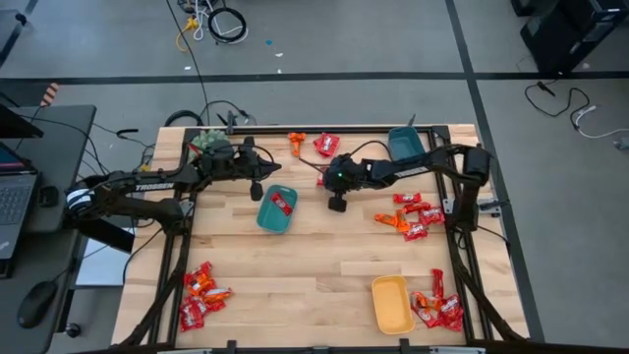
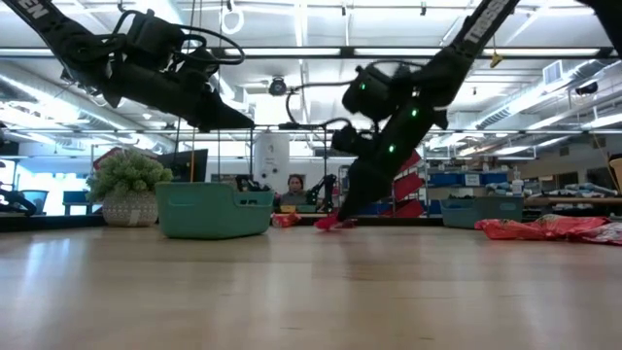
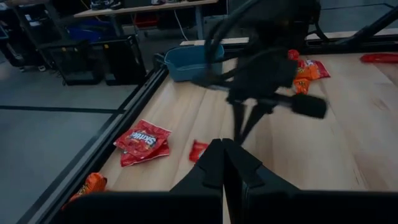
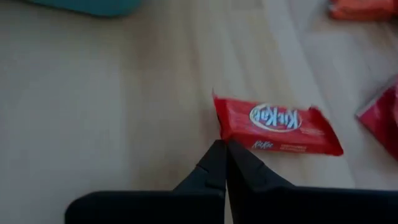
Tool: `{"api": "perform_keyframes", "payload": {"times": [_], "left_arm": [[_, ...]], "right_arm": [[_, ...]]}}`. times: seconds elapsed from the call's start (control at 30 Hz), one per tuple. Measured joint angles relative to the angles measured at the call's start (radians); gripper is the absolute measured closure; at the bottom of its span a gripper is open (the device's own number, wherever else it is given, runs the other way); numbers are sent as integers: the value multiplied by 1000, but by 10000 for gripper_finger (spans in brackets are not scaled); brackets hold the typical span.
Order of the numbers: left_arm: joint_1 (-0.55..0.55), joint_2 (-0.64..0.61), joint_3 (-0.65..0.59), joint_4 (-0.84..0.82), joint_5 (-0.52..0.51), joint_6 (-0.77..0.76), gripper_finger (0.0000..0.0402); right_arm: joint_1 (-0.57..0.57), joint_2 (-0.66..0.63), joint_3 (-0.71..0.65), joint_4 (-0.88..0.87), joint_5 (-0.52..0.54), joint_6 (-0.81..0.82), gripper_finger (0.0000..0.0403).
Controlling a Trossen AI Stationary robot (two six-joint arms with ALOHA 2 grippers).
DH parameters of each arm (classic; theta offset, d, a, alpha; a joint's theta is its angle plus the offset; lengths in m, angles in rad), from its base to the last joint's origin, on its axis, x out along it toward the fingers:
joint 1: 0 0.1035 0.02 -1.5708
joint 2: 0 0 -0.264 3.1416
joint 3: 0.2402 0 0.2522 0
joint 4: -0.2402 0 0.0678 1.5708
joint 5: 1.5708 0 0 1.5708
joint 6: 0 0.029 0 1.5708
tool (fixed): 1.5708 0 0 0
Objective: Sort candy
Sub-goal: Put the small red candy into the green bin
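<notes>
A red-wrapped candy [image 4: 277,127] lies flat on the wooden table, between the teal tray [image 1: 278,208] and the blue tray [image 1: 405,145]. My right gripper [image 4: 222,149] slants down from the right, shut, its tips at the candy's near end. In the low view the right gripper [image 2: 338,220] meets the tabletop beside the red candy [image 2: 326,223]. My left gripper [image 3: 222,155] is shut on nothing and hangs above the table beside the teal tray's far end. One red candy [image 1: 283,202] lies inside the teal tray. My right gripper has its shut fingertips at a corner of the red candy's end [image 4: 221,132], slanting down from the table's right. I cannot tell whether they pinch the wrapper's edge or only stand against it. The candy lies flat on the table.
Heaps of red and orange candy lie at the right [image 1: 411,218], the near left [image 1: 201,295] and the near right [image 1: 437,310]. A red pack [image 1: 326,145] and an orange candy [image 1: 297,143] lie at the far edge. A yellow tray [image 1: 391,303] and a green plant [image 1: 208,141] also stand here.
</notes>
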Motion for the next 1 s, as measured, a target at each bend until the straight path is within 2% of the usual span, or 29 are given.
{"api": "perform_keyframes", "payload": {"times": [0.27,0.47,0.57,0.83,1.0], "left_arm": [[0,0,0,-1,0,0,401],[0,0,0,-2,0,0,401],[0,0,0,-4,0,0,401],[0,1,0,-13,0,0,401],[0,1,0,-20,-1,2,401]], "right_arm": [[129,-107,0,-67,0,52,403],[159,-128,0,-61,33,175,396],[153,-128,0,-59,46,181,370],[159,-110,1,21,74,181,255],[163,-36,0,37,133,161,235]]}}
